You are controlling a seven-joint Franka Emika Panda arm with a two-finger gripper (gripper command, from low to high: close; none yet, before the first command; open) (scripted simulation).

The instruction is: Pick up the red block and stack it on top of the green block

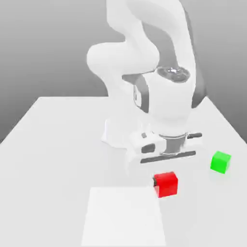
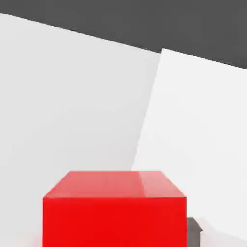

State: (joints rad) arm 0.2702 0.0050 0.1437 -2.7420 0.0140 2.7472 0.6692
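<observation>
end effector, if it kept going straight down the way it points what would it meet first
Most likely the table, since the red block is already held in the gripper, close in the hand view. The green block stands apart, toward the exterior view's right.

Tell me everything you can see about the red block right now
The red block is a plain, glossy cube with sharp edges and no markings. It is held in the gripper over the white table, beside a paler square patch. It sits between the tool's fingers, with a dark finger at one side. The green block stands apart, toward the exterior view's right.
</observation>
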